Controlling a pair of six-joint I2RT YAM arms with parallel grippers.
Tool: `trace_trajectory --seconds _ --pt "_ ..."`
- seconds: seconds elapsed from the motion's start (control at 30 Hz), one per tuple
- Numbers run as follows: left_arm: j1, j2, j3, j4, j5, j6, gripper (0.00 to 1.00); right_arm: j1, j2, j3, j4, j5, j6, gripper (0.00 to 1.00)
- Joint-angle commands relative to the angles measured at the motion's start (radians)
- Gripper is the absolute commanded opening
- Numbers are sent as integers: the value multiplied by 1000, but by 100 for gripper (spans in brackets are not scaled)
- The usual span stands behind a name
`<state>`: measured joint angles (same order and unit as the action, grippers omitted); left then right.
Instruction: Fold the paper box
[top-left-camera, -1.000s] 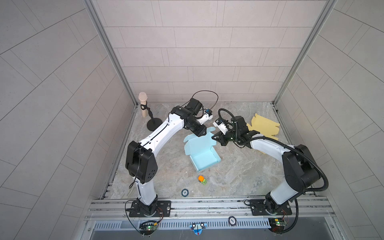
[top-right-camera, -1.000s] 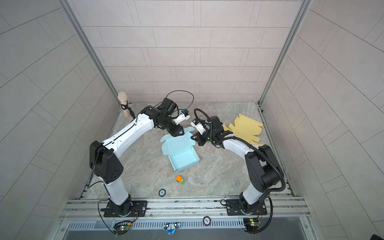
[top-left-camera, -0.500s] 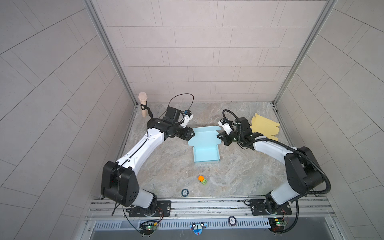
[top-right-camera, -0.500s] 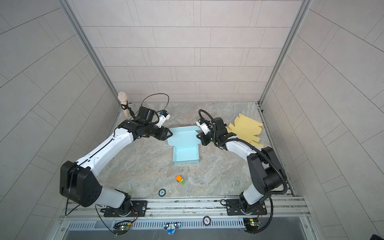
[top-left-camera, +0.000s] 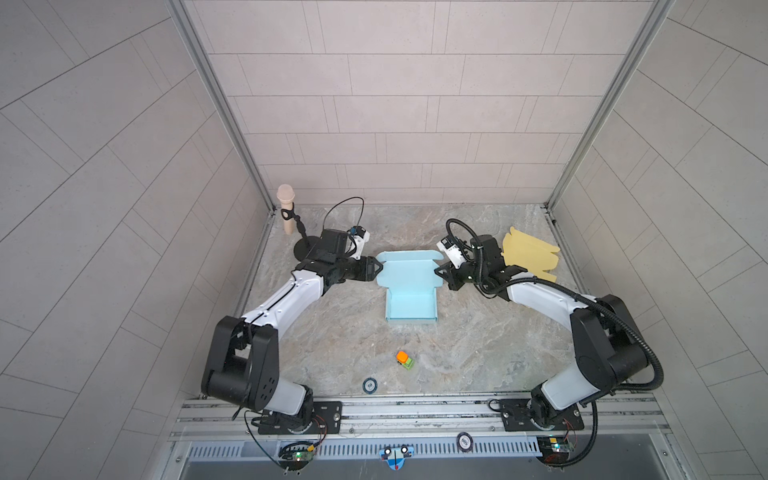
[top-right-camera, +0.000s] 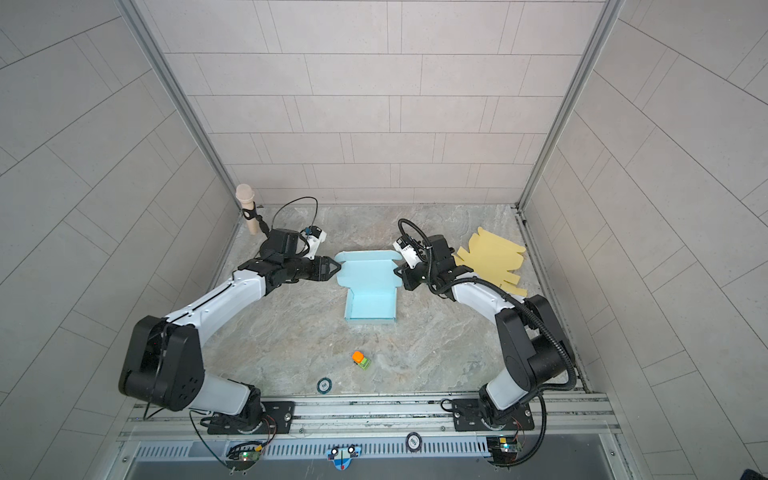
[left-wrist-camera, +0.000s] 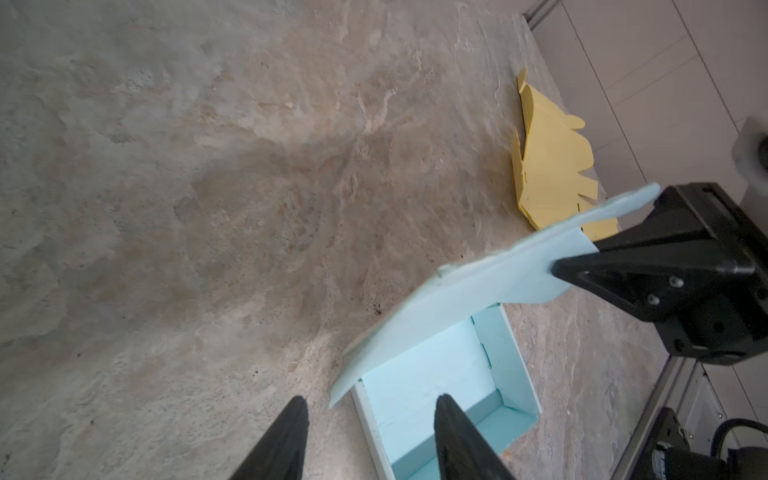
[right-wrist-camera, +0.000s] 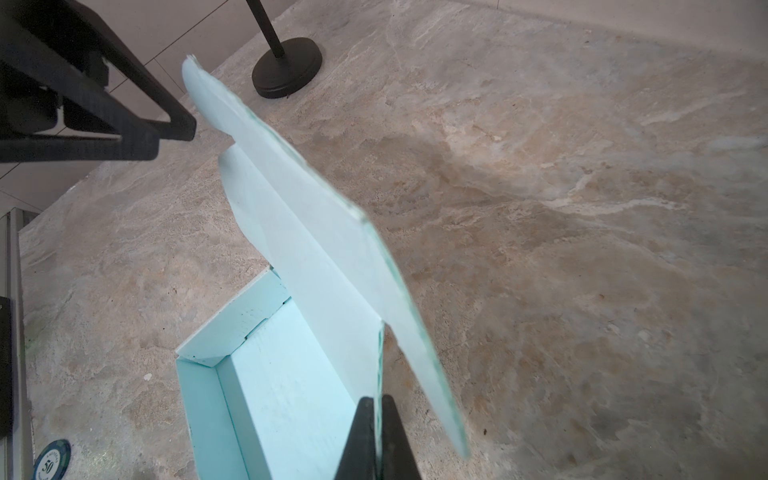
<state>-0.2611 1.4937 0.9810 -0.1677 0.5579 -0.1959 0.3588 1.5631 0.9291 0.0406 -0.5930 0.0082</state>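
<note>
Paper box now front-to-back, lid rearward

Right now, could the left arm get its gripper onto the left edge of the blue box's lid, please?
Probably yes: the left gripper is open right beside the lid, with nothing between them. The right gripper is shut on the lid's opposite side, clear of that edge.

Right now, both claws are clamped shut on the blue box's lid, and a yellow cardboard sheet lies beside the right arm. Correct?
Not quite: only the right gripper is clamped on the lid; the left wrist view shows the left gripper open. The yellow cardboard sheet does lie there.
</note>
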Motion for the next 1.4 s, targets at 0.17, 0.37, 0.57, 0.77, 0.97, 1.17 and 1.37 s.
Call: trace_trajectory --seconds 0.17,0.37,0.57,0.77,0.97,1.17,1.37 --pt "-50 54 3 90 15 -6 54 -3 -6 23 -7 8 -13 1" --pt "-52 84 -7 134 28 -26 47 -3 6 28 -9 15 -11 0" --pt "-63 83 -12 140 23 -33 38 -4 0 23 -9 33 -11 0" --pt "-82 92 -28 136 -16 -32 31 -13 8 22 -8 56 1 0" --pt "-93 98 -26 147 -37 -45 21 -18 6 19 -12 70 6 0" --pt "-102 93 -12 130 -44 -43 14 -18 4 22 -28 124 9 0" --pt "-128 69 24 58 -80 -19 9 -18 -13 13 -33 164 17 0"
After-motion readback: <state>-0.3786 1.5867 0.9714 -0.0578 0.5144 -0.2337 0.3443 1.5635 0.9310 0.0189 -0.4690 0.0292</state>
